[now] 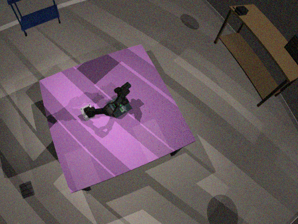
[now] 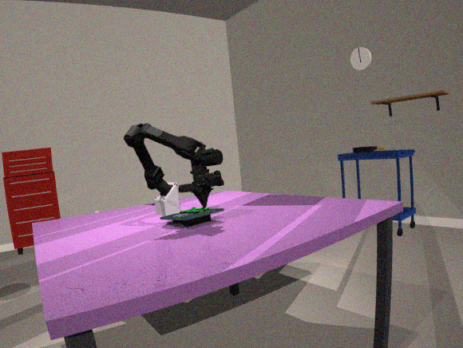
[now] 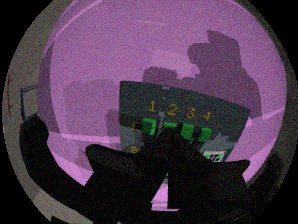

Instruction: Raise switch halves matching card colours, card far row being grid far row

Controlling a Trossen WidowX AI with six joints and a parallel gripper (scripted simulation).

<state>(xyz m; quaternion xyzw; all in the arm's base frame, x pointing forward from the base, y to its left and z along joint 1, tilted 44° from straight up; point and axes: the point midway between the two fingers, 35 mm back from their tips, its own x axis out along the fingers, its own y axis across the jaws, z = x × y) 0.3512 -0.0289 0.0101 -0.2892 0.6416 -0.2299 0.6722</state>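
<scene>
Wrist view is showing the real worry: the jaws are clenched tight on nothing, and that pointed tip is sitting so low over the switch panel that it's blocking half the green rockers. I can't tell which rocker it's lined up with, or whether it's touching yet. If it's coming down even slightly off, my guess is it's catching a neighbouring switch and flipping one that already matches the card, which I can barely read from here.

Panel is lying flat on the purple table just in front of the arm's white base. In the exterior view the arm is folding up high at the elbow, then dropping forward, with the wrist pointing nearly straight down over the panel's far side.
</scene>
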